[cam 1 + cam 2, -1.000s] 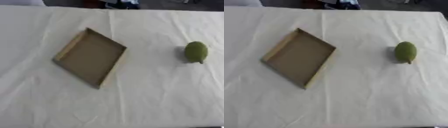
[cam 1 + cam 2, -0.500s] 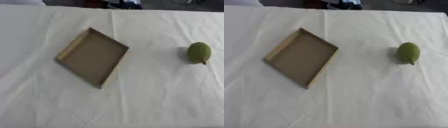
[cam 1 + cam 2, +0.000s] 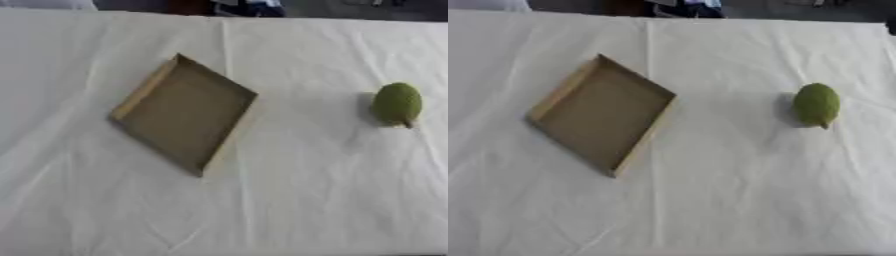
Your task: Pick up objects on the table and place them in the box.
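Green fruit is sitting at the right of the picture, well apart from the empty box at the left, both on the white table. No hand or fingers are showing. The right hand should be coming down over it and curling round its middle.

You get bright, even light over the white worktop; both views are soft and blurred. The green fruit casts a faint shadow to its left.
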Robot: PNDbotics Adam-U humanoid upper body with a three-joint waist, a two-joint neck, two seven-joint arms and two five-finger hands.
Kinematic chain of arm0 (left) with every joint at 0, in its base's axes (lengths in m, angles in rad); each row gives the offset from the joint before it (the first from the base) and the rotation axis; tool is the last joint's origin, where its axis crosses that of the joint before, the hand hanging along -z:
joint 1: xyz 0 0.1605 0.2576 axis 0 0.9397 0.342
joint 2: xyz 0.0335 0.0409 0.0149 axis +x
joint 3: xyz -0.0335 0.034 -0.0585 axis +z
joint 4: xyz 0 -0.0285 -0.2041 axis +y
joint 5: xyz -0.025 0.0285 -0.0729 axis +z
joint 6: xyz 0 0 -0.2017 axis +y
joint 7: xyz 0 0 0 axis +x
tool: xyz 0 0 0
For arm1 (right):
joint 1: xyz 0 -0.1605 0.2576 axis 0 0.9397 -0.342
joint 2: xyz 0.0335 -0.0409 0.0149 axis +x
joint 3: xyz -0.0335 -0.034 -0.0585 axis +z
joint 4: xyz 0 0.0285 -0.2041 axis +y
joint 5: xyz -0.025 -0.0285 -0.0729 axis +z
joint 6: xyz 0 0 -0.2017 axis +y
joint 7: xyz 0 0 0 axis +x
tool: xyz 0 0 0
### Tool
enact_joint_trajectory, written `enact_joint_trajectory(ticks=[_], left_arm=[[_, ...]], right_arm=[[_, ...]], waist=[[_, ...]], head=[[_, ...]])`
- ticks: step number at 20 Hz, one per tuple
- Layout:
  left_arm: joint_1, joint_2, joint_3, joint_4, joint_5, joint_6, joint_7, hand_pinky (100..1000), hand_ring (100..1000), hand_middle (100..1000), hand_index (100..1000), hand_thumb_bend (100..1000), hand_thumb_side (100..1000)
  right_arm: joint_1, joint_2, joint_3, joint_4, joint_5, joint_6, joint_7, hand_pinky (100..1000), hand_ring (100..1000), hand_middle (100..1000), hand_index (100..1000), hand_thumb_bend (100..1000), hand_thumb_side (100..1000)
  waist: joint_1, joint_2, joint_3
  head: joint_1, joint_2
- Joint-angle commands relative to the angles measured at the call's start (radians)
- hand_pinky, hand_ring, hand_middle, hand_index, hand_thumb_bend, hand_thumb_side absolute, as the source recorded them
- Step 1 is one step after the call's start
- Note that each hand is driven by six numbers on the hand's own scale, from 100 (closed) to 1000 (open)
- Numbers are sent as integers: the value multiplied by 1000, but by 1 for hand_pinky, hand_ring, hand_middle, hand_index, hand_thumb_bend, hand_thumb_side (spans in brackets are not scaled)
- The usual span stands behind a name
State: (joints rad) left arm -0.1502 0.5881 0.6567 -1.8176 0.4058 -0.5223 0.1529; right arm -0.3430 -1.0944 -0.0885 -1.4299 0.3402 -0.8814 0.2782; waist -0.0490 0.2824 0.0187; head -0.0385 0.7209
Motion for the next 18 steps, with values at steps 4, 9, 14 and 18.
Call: enact_joint_trajectory(ticks=[4, 9, 14, 18], left_arm=[[-9, 26, 7, 1, 10, -2, -13, 852, 861, 716, 844, 100, 590], [-13, 24, 5, 8, 18, -2, -20, 852, 862, 716, 843, 100, 590], [-19, 21, -1, 10, 24, 4, -31, 853, 863, 715, 843, 100, 590], [-22, 20, -3, 13, 29, 4, -37, 854, 865, 714, 842, 100, 590]], right_arm=[[-23, -53, 5, -1, 11, -26, 86, 864, 931, 839, 931, 103, 376], [-41, -51, 30, 5, 12, -26, 140, 865, 935, 849, 937, 112, 324], [-89, -35, 77, -3, -16, -26, 198, 866, 934, 846, 936, 100, 335], [-129, -17, 113, 4, -57, -26, 248, 882, 927, 840, 937, 100, 308]], waist=[[6, -12, 0], [8, -11, 2], [10, -13, 6], [11, -13, 11]], head=[[-11, 2], [-16, 2], [-24, 1], [-30, 2]])
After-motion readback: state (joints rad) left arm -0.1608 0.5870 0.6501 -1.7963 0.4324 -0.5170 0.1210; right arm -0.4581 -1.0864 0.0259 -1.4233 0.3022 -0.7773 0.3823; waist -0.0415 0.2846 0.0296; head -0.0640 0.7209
